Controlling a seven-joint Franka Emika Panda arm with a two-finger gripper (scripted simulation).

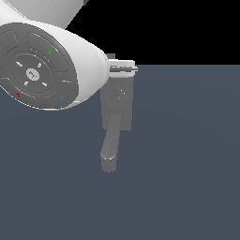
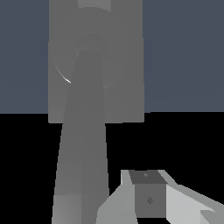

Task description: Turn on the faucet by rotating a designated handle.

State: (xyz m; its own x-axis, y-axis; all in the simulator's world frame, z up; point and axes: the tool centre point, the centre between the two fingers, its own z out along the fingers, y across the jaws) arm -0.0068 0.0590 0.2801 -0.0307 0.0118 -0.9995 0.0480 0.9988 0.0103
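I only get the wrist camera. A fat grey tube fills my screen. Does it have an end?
Observer: Yes. In the exterior view the spout ends in a rounded tip, pointing toward the bottom of that picture.
Operator: Where's the skinny handle?
Observer: I can't make it out. A thin bar, the gripper's fingers, sticks out at the base plate's far edge, toward the exterior view's right.
Operator: And the robot?
Observer: Its big white arm fills the exterior view's upper left.
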